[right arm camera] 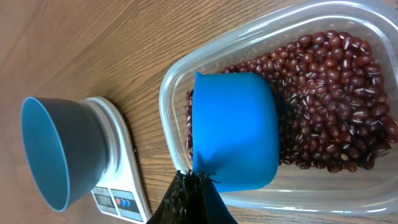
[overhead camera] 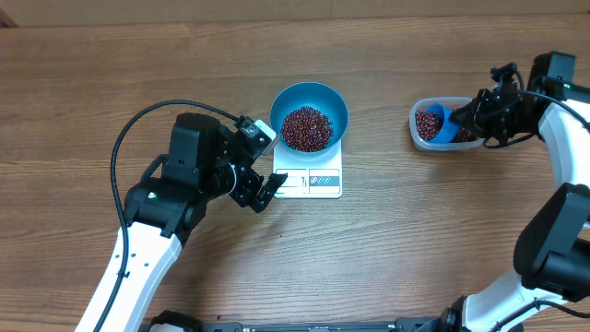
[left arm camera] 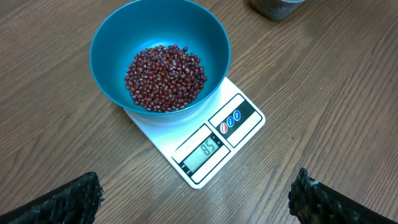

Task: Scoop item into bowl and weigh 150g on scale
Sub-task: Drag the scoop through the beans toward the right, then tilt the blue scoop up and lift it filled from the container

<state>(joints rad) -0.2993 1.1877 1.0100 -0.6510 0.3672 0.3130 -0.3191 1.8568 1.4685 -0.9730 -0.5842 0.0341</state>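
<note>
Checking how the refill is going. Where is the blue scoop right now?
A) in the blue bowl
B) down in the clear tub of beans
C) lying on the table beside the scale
B: the blue scoop sits among the beans inside the clear plastic tub, apart from the blue bowl on the scale.

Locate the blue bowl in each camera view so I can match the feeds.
Overhead: bowl top centre, on the scale.
Left wrist: bowl upper left, beans inside.
Right wrist: bowl lower left, seen side-on.
Shared landmark: the white scale beneath the bowl.
</note>
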